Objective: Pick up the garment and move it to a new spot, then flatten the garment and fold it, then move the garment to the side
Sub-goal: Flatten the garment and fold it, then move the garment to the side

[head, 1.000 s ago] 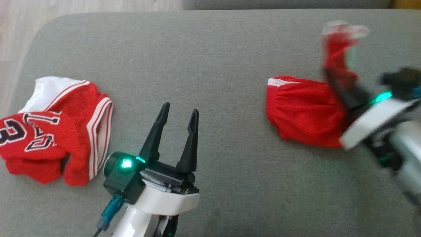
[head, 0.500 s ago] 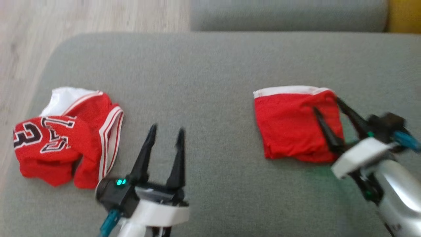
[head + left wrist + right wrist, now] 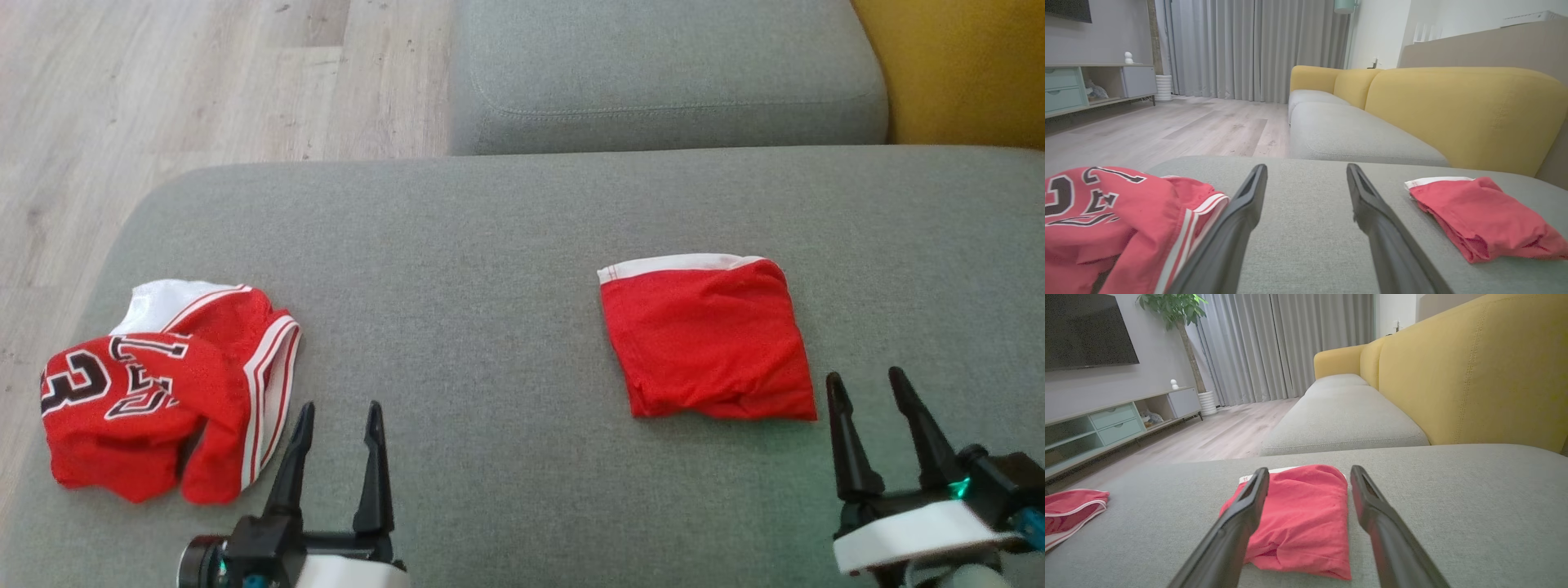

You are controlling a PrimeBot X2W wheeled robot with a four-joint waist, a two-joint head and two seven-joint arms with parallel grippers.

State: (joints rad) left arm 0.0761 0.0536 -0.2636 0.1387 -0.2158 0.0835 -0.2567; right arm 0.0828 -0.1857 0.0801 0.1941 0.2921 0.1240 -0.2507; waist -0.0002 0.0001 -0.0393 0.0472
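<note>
A red garment with a white band lies folded into a flat square on the right half of the grey cushion. My right gripper stands open just short of its near right corner, holding nothing. In the right wrist view the folded garment lies ahead of and below the open right gripper. A crumpled red jersey with white trim and black lettering lies at the cushion's left end. My left gripper is open and empty, to the right of the jersey. In the left wrist view the left gripper points between jersey and folded garment.
A second grey seat cushion lies beyond the first. A yellow backrest runs along the right. Wooden floor borders the cushion's left end and far left corner. A low TV cabinet stands across the room.
My right gripper opened, let go of the red garment, which now lies folded flat, and drew back toward me. The left gripper also pulled back. The head camera has shifted.
</note>
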